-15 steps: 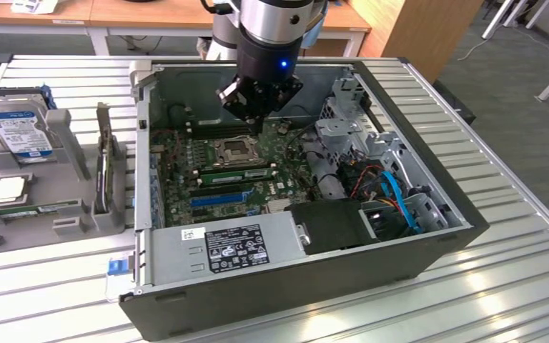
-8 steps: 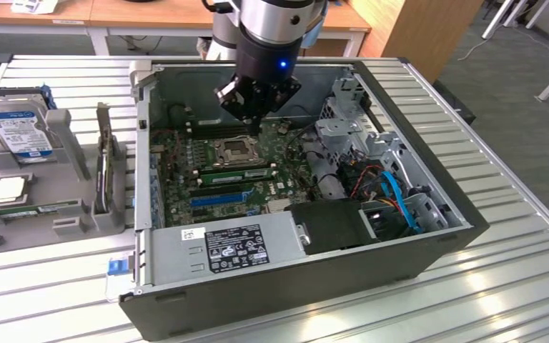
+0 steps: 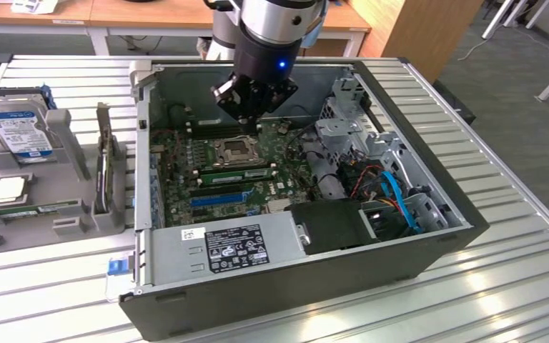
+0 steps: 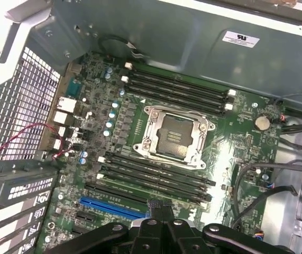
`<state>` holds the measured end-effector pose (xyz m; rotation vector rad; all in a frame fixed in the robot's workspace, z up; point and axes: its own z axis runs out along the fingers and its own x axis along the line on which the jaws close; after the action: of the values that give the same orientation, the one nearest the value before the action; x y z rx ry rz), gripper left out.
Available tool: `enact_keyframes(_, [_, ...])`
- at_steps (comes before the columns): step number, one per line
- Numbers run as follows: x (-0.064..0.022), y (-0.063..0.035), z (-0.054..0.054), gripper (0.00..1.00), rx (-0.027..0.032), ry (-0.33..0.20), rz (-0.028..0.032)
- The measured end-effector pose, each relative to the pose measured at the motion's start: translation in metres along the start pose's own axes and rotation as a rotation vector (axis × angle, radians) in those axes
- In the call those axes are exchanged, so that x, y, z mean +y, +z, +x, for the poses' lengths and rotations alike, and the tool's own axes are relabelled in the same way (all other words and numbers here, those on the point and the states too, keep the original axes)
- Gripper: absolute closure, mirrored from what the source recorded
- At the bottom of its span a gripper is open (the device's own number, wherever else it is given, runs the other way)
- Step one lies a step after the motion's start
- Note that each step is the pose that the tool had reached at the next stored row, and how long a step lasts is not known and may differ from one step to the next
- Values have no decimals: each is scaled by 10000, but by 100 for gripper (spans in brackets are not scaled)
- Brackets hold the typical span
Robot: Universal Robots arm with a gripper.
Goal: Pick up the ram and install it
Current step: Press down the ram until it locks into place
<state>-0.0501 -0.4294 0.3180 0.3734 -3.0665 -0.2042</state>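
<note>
The ram (image 3: 28,209) is a thin green stick lying flat at the front of the grey tray (image 3: 65,221), at the exterior view's left, outside the computer case. My gripper (image 3: 246,120) hangs inside the open case (image 3: 446,236), above the motherboard (image 3: 174,153) and over the memory slots behind the processor socket (image 3: 234,150). In the wrist view its black fingers (image 4: 158,207) are pressed together with nothing between them, well above the slots (image 4: 156,172) beside the socket (image 4: 173,136).
The tray also holds a hard drive (image 3: 17,128), a square silver processor chip (image 3: 8,189) and an upright dark card (image 3: 109,171). A green labelled strip (image 3: 231,175) lies along one slot near the socket. Power supply (image 3: 231,246), drive cage (image 3: 346,136) and cables (image 3: 394,196) crowd the case.
</note>
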Motion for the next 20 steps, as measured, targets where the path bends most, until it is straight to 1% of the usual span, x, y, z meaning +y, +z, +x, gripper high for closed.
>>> enact_keyframes(2, [0, 0, 1, 90, 108, 15, -28])
enact_keyframes(3, [0, 0, 1, 90, 183, 25, -45])
enact_keyframes(4, [0, -1, 1, 90, 217, 29, -52])
enact_keyframes(5, [0, -1, 1, 90, 219, 32, -53])
enact_keyframes(7, [0, 0, 1, 90, 209, 107, -57])
enact_keyframes(12, [0, 0, 1, 90, 119, 745, -84])
enact_keyframes(14, [0, 0, 0, 90, 94, 919, -91])
enact_keyframes(19, [0, 0, 1, 90, 49, 1223, -103])
enact_keyframes(20, [0, -1, 1, 90, 30, 1275, -101])
